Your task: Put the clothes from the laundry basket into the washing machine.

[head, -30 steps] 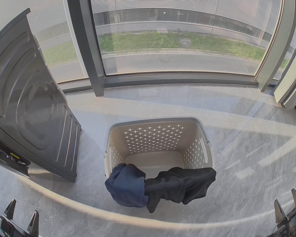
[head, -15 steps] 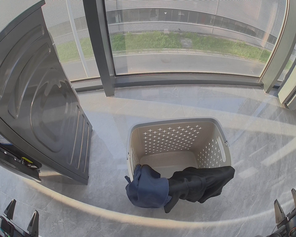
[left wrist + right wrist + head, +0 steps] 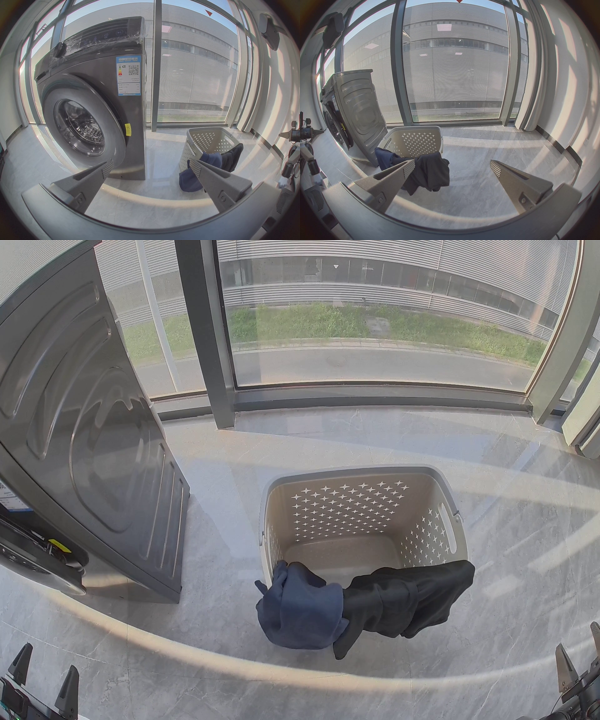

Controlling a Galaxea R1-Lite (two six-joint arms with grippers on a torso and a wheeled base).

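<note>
Right now the laundry basket stands on the pale stone floor with two pieces of clothing draped over its near rim, the one facing the robot, and spilling down the outside of that wall. A navy garment hangs bunched at the end of that rim toward the washing machine. A black garment touches it and stretches along to the basket's opposite corner, so the pair's long axis runs along the near rim, crosswise to the robot's reach. The machine stands just beside the basket with its ribbed side panel turned toward it; whether its round door is latched I cannot tell. Both arms sit low on the robot's side of the basket, well apart from it. The left gripper is off toward the machine's side and the right gripper is out past the black garment's end, each with its fingers spread wide and nothing between them. From where I stand the right gripper looks nearer the cloth, the black garment's loose end closest to it, while the left is better placed for the machine. Either would have to come forward and down onto the rim, closing across the fold, not along it.
</note>
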